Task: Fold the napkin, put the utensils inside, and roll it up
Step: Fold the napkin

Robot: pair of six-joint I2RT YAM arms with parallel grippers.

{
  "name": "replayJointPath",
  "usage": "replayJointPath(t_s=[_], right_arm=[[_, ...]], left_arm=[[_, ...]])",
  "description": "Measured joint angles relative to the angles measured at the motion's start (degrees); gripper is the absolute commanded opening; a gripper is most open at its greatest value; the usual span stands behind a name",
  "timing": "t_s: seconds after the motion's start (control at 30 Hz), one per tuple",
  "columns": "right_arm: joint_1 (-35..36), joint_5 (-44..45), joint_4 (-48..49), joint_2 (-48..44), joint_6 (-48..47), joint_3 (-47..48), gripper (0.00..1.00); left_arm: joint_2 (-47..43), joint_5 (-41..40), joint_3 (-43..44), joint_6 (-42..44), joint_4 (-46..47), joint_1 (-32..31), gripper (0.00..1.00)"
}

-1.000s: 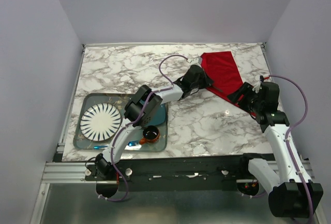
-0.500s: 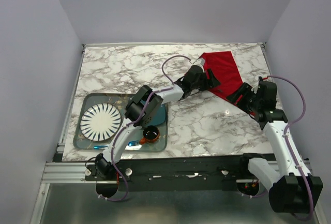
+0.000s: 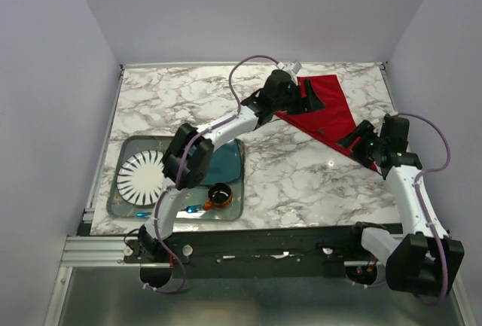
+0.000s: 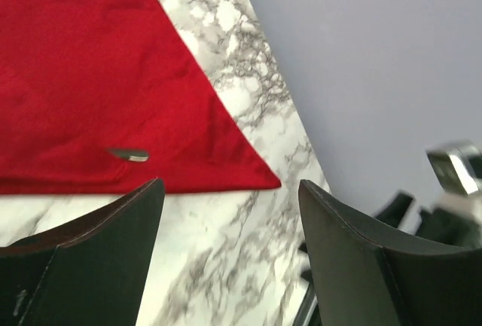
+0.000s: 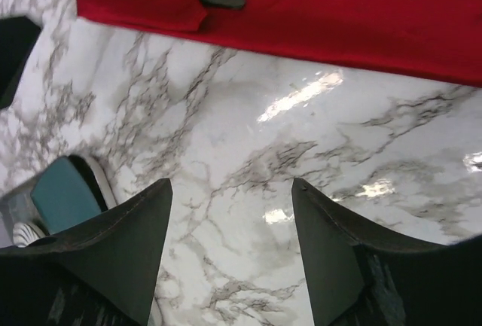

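The red napkin (image 3: 335,111) lies folded into a flat triangle at the back right of the marble table. My left gripper (image 3: 315,99) hovers open over its back left part, and in the left wrist view (image 4: 230,184) nothing is between the fingers; the napkin (image 4: 98,77) lies beyond them. My right gripper (image 3: 358,145) stands open at the napkin's near corner, empty over bare marble (image 5: 231,183), with the napkin's edge (image 5: 339,10) ahead. A short dark, silvery tip (image 4: 128,154) (image 5: 222,1) shows at the fold; I cannot tell whether it is the utensil. No other part of the utensils shows.
A glass tray (image 3: 120,204) at the front left holds a striped plate (image 3: 145,176), a teal plate (image 3: 224,165), a small orange-and-black cup (image 3: 219,194) and a blue plastic utensil (image 3: 194,209). Walls close the table at the back and on both sides.
The left gripper has opened, let go of the napkin and drawn back toward the rear wall. The napkin now lies as a flatter triangle. The right gripper shifted slightly right.
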Motion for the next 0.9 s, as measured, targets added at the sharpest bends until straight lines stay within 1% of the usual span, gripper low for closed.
replayJointPath(t_s=[0.07, 0.1, 0.13, 0.17, 0.23, 0.27, 0.33, 0.37, 0.4, 0.47, 0.53, 0.57, 0.67, 0.9], right_arm=[[-5.53, -1.20, -0.50, 2.54, 0.07, 0.87, 0.70], [-9.22, -1.70, -0.59, 3.61, 0.24, 0.90, 0.70], [-11.04, -2.14, -0.66, 4.07, 0.39, 0.90, 0.69], [-16.28, -2.89, -0.85, 5.49, 0.52, 0.87, 0.68], [-21.53, -3.87, -0.81, 7.69, 0.63, 0.90, 0.65], [-23.67, -4.26, -0.83, 8.83, 0.72, 0.90, 0.62], [-27.30, -5.20, -0.76, 11.67, 0.98, 0.90, 0.61], [-29.05, -5.66, -0.72, 13.66, 1.09, 0.90, 0.61], [-30.47, -5.79, -0.68, 15.74, 1.16, 0.90, 0.60], [-31.52, -5.75, -0.63, 18.47, 1.55, 0.90, 0.60], [-31.76, -5.57, -0.68, 19.67, 2.08, 0.90, 0.60], [-31.76, -5.09, -0.55, 20.00, 2.75, 0.87, 0.57], [-31.80, -4.68, 1.01, 20.44, 4.61, 0.13, 0.54], [-31.80, -1.75, 3.91, 22.36, 9.92, -3.37, 0.53]], left_arm=[[-4.33, 0.13, -2.91, 1.53, -2.95, 0.31, 0.80], [-7.96, 0.04, -5.51, 2.64, -5.55, 0.63, 0.80], [-10.73, -0.11, -7.58, 3.91, -8.04, 0.85, 0.80], [-14.43, -0.28, -9.92, 4.98, -9.64, 1.05, 0.80], [-22.64, -1.20, -15.39, 7.61, -13.97, 1.22, 0.81], [-25.97, -1.44, -17.94, 8.72, -14.73, 1.20, 0.80], [-33.07, -1.95, -23.26, 10.73, -16.94, 1.20, 0.81], [-38.60, -2.27, -27.28, 11.89, -17.38, 1.27, 0.81], [-41.51, -2.45, -29.75, 12.74, -17.92, 1.51, 0.81], [-48.54, -1.97, -36.17, 14.58, -17.86, 2.80, 0.80], [-50.93, -1.62, -39.19, 15.43, -18.01, 4.81, 0.80], [-51.25, -1.40, -40.33, 15.98, -18.10, 6.78, 0.80], [-49.99, -1.38, -42.05, 17.25, -19.41, 10.19, 0.79], [-48.33, 1.88, -43.28, 17.38, -19.96, 9.77, 0.77]])
